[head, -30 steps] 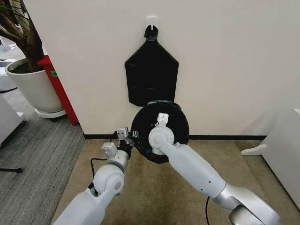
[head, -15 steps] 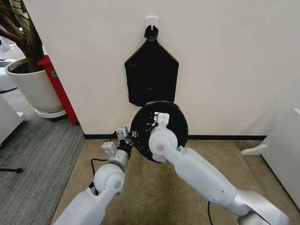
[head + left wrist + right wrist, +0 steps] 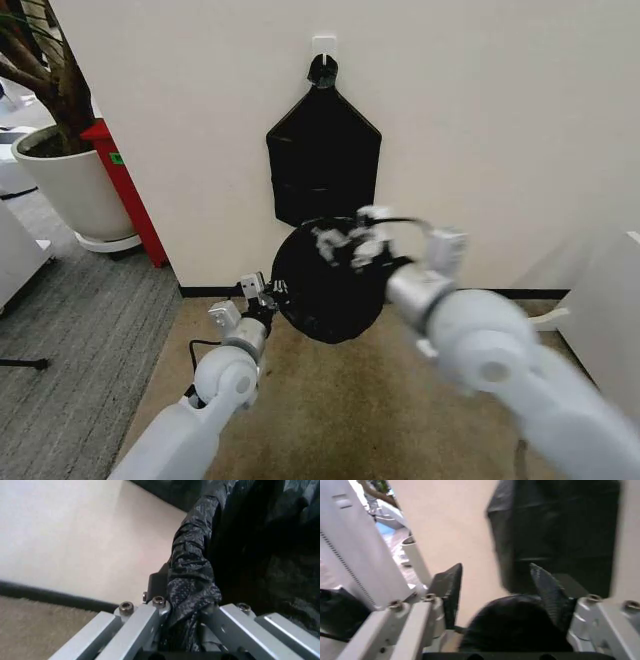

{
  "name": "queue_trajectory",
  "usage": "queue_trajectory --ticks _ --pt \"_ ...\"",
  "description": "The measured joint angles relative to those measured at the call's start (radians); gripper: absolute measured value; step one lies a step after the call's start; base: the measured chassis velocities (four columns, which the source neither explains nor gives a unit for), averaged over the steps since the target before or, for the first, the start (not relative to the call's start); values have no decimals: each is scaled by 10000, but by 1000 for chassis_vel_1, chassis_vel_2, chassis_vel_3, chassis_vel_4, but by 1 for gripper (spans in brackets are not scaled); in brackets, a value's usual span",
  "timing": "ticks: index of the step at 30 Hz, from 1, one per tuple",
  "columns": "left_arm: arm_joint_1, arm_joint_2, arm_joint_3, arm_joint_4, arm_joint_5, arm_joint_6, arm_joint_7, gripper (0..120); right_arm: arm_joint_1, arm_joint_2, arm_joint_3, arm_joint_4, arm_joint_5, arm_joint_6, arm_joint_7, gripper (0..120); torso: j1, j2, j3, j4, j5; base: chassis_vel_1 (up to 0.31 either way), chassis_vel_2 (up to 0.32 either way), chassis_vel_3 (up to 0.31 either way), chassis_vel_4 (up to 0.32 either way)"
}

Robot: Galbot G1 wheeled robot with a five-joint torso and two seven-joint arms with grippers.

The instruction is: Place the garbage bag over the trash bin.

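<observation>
The left gripper (image 3: 268, 293) pinches the gathered rim of the thin, glossy black plastic garbage bag (image 3: 322, 283), while the right gripper (image 3: 345, 240), fingers spread and empty, hangs above its far edge.

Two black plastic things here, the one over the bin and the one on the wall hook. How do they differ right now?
The garbage bag is spread open and crinkly over the trash bin's mouth; the bundle of bags hangs flat and neat. The garbage bag sits low by the floor, its gathered edge clamped in the left gripper; the bundle hangs higher from a wall hook by a knotted top, untouched. The right gripper is open above the bag. Both are glossy black plastic.
</observation>
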Motion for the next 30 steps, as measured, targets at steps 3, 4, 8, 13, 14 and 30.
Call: queue_trajectory --ticks 3,4,8,13,14,30 --pt "48 116 0 151 270 -515 856 2 -26 -495 579 -469 683 -24 -507 61 1 0 1 2 0 0 0 0 0" --pt "54 179 0 268 454 -881 1434 2 108 -769 855 -857 1459 -167 -722 66 0 0 2 0 1 0 0 0 0" --pt "43 234 -1 507 895 -1674 2458 2 634 -1063 1006 -1581 3163 -661 -828 79 0 0 2 3 0 0 0 0 0" --pt "45 260 7 659 1723 -2419 3157 2 1412 -990 900 -2683 5382 -1970 -645 97 1 0 3 5 0 0 0 0 0" --pt "60 273 10 662 1837 -2467 3212 2 1510 -965 898 -2779 5590 -2184 -599 98 1 -1 3 5 -4 0 0 0 0" --pt "31 434 4 582 2115 -2617 3380 2 1681 -718 434 -3750 4952 -2677 -593 100 0 -1 3 4 -4 0 0 0 0"
